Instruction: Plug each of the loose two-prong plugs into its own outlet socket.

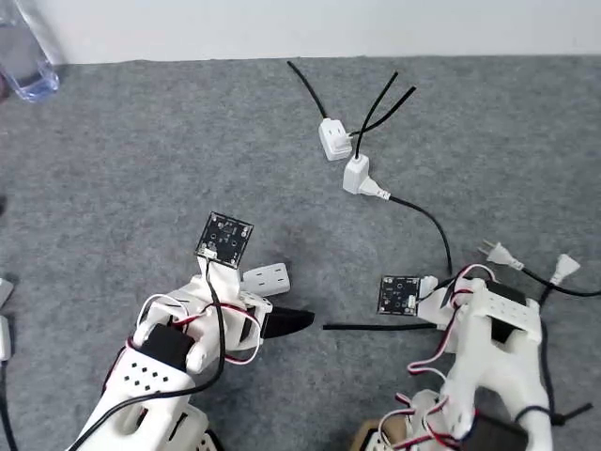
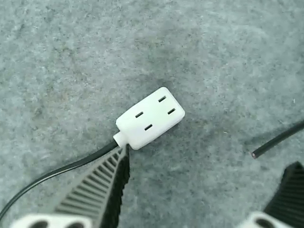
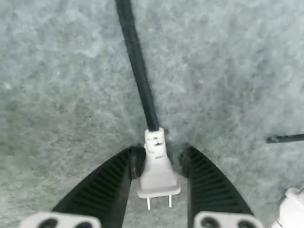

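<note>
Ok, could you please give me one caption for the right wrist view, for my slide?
Right hand part open around a white two-prong plug, its black cord running away over gray carpet.

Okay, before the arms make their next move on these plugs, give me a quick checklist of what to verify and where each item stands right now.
1. Grip: right tool part open around the plug, fingers not yet closed on it: not ok.
2. Direction: prongs point back toward the wrist camera, not outward: not ok.
3. Opening: left tool open wide: ok.
4. Hold: outlet socket lies loose by one fingertip, ungripped: not ok.
5. Access: the socket's slots are empty: ok.
6. Alignment: plug lined up with socket: not ok, the arms sit apart in the high view.
</note>
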Controlling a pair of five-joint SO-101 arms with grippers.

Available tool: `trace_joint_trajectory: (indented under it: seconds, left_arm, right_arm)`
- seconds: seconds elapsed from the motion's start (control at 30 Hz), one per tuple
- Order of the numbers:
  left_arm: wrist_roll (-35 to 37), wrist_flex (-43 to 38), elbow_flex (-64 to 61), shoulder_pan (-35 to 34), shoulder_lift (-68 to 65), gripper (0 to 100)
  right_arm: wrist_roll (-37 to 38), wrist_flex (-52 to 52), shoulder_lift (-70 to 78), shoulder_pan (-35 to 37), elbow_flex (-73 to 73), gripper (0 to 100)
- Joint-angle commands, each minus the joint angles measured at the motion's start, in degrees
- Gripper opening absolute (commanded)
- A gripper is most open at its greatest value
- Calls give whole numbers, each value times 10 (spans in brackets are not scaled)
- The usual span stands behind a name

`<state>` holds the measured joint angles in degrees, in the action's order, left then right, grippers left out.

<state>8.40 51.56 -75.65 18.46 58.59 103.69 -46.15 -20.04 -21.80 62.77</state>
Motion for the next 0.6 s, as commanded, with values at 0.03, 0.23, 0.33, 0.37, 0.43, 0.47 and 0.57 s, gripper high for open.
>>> trace_joint_trajectory:
  seconds: [0.03, 0.23, 0.33, 0.37, 0.43, 0.47, 0.57]
  left_arm:
    - [4, -24, 5, -40, -3, 458]
    - [5, -74, 5, -105, -4, 457]
    - [31, -75, 5, -110, -4, 457]
    - [38, -76, 5, -110, -8, 457]
    - [49, -77, 10, -110, -25, 457]
    - [56, -88, 11, -110, -38, 457]
    - [64, -131, 12, -130, -88, 457]
  right_arm:
    - [6, 25, 67, 6, -26, 9]
    - [2, 19, 84, 6, -40, 9]
    - [-22, -30, 58, 11, -55, 9]
    - [-35, -54, 44, 20, -63, 9]
    - [-75, -111, 15, 37, -85, 9]
    - [-95, -141, -1, 49, -97, 9]
    - [-169, -215, -56, 90, -124, 9]
